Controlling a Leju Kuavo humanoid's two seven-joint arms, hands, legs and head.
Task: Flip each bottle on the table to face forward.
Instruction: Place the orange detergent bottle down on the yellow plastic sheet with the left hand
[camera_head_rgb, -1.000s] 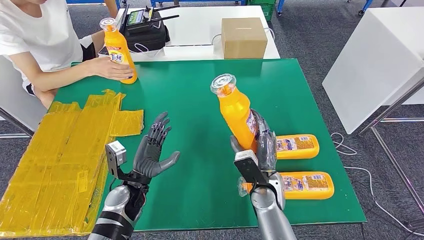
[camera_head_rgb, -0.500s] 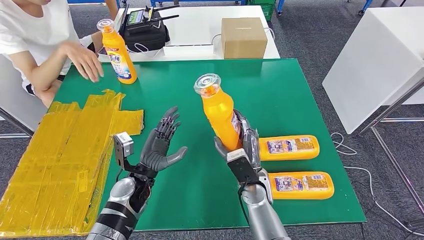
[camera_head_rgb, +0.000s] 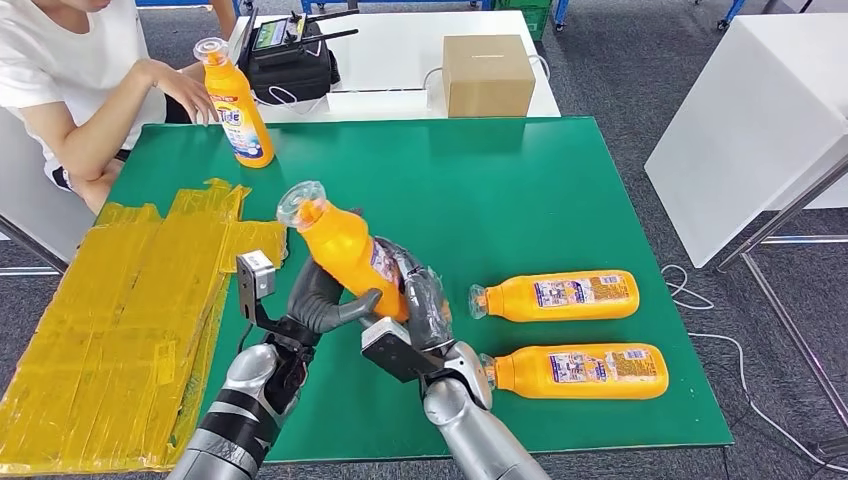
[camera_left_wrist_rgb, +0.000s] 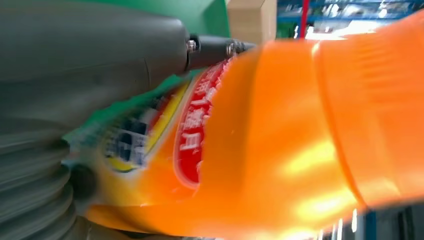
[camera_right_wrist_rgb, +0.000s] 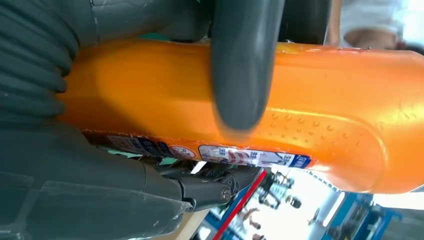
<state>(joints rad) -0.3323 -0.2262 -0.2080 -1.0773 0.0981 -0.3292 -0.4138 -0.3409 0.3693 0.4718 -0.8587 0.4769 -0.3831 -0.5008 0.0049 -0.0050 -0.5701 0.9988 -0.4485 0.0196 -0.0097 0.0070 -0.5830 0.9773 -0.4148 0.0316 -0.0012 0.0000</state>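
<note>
My right hand (camera_head_rgb: 418, 305) grips an orange bottle (camera_head_rgb: 345, 250) by its lower body, tilted so its clear cap (camera_head_rgb: 300, 203) leans to the left above the green table (camera_head_rgb: 450, 190). In the right wrist view a finger (camera_right_wrist_rgb: 245, 65) wraps across the bottle (camera_right_wrist_rgb: 325, 100). My left hand (camera_head_rgb: 312, 300) sits against that bottle from the left, thumb across the front of its lower end and fingers hidden behind it. The left wrist view has the bottle (camera_left_wrist_rgb: 280, 140) pressed close to the hand (camera_left_wrist_rgb: 90, 60). Two more orange bottles (camera_head_rgb: 565, 295) (camera_head_rgb: 580, 370) lie on their sides at right. A further bottle (camera_head_rgb: 235, 100) stands upright at the far left.
A person in a white shirt (camera_head_rgb: 60, 70) sits at the far left, one hand (camera_head_rgb: 185, 88) beside the upright bottle. Yellow taped sheets (camera_head_rgb: 120, 320) cover the table's left part. A cardboard box (camera_head_rgb: 487, 70) and a black case (camera_head_rgb: 290, 55) sit on the white table behind.
My right hand has swung the bottle left and tilted it over, bringing it against my left hand. The person's hand moved back beside the upright bottle.
</note>
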